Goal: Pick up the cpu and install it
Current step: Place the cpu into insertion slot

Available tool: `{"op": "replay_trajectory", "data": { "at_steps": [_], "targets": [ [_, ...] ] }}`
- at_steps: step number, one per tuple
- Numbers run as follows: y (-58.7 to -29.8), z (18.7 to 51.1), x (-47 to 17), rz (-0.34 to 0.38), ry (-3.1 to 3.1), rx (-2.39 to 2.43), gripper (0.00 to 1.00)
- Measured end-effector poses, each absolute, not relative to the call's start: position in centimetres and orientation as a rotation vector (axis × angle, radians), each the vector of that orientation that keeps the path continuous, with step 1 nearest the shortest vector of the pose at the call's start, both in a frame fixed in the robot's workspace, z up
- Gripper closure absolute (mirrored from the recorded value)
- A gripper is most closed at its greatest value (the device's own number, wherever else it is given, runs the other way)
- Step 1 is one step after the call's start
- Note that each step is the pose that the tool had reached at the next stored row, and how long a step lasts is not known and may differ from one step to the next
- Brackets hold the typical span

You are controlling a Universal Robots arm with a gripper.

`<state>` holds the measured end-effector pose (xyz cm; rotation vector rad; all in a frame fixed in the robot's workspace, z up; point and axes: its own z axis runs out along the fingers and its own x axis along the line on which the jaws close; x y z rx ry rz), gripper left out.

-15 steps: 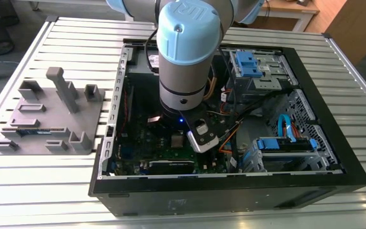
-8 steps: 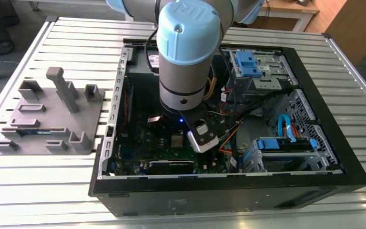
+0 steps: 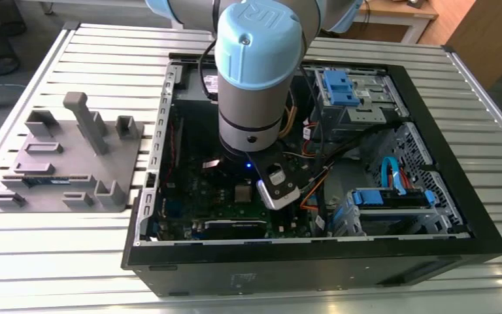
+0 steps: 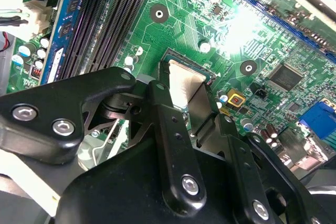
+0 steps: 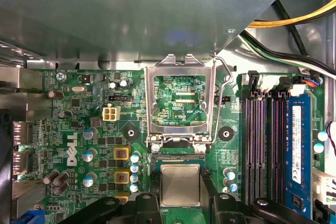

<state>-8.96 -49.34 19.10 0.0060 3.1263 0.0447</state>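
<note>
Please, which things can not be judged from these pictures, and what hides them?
Exterior view: the arm covers the middle of the computer case.
First wrist view: the gripper covers the edges of the cpu, so whether it is seated is unclear.
Second wrist view: glare washes out part of the motherboard.

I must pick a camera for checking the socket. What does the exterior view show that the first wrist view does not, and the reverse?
The exterior view adds the robot arm, the open computer case on the slatted table, and a grey fixture tray beside it. The first wrist view adds the open socket frame and the end effector closed on the cpu. Both share the green motherboard.
</note>
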Motion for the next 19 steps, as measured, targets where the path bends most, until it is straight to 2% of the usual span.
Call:
{"op": "replay_trajectory", "data": {
  "at_steps": [19],
  "targets": [
    [-49.34, 19.05, -8.96, 0.045, 3.126, 0.006, 0.62]
  ]
}}
